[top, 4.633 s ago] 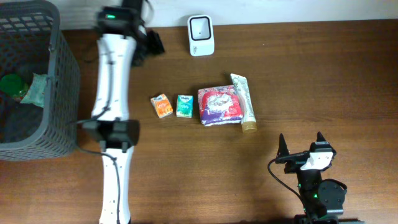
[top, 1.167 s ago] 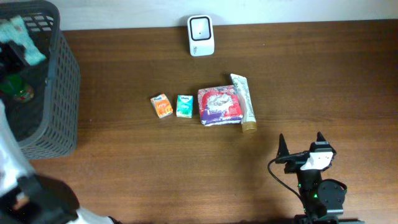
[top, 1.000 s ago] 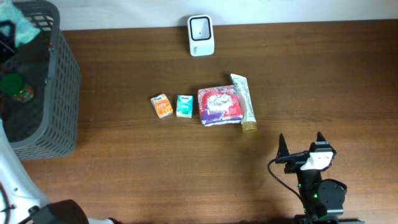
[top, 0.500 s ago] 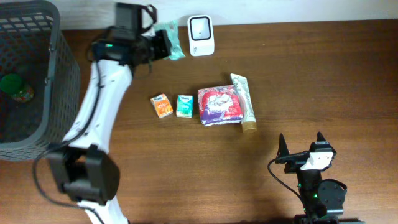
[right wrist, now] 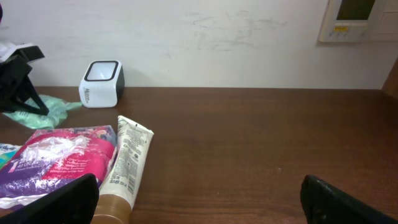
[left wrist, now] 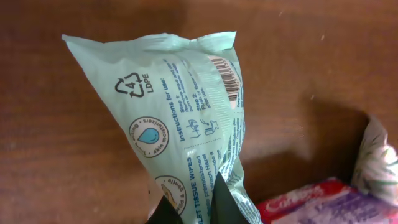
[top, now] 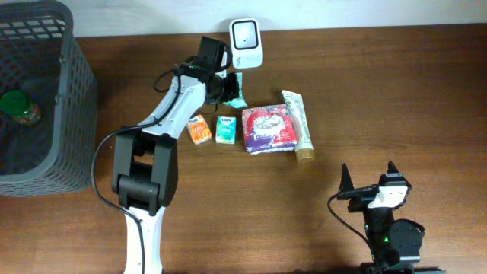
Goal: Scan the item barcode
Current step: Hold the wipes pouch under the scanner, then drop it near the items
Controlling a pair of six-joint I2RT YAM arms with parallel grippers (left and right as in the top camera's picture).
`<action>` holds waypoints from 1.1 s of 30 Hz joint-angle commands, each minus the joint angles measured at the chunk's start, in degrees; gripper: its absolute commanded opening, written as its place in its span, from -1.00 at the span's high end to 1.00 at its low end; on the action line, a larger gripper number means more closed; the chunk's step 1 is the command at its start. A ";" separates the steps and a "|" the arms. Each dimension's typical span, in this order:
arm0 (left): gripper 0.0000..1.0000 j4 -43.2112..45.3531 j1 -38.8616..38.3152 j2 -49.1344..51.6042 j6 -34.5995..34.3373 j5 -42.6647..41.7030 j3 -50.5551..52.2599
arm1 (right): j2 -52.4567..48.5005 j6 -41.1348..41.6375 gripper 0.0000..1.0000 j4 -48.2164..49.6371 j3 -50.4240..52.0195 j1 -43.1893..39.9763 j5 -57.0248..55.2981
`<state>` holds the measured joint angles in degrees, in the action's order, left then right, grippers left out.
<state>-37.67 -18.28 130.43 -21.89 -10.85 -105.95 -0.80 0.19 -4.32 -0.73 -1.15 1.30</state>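
Wipes pack (left wrist: 180,124), crinkly mint plastic

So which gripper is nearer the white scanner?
Left. The left gripper, shut on the green wipes pack, is just in front of the scanner; the right gripper sits open far off at the near table edge.

The wipes pack (top: 238,91), which lay in the basket (top: 80,91) at first, is now out of it, pinched in the left claw (top: 227,87) just in front of the scanner (top: 246,43). A second ago the left arm hung over the basket at the left edge of the worktop (top: 365,91), lifting the pack. Half a second ago it held the pack left of the scanner. Now it reaches further right and nearer, so the pack sits near the far left corner of the pink pack (top: 268,128).
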 commanded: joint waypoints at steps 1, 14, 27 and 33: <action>0.94 -4.22 -0.46 0.87 0.94 0.39 0.00 | 0.44 0.07 -0.97 -0.17 0.42 -0.37 -0.50; 0.68 -8.63 -2.03 0.85 0.96 7.26 0.00 | 0.44 0.07 -0.97 -0.17 0.42 -0.37 -0.50; -0.64 -30.84 2.05 -4.70 4.07 7.23 -32.74 | 0.44 0.07 -0.97 -0.17 0.42 -0.37 -0.50; -0.94 -30.42 14.93 -5.68 9.62 14.91 -50.69 | 0.44 0.07 -0.97 -0.17 0.42 -0.37 -0.50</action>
<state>-68.99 -10.20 126.50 -14.83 -3.31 -152.22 -0.80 0.16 -4.29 -0.73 -1.15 1.30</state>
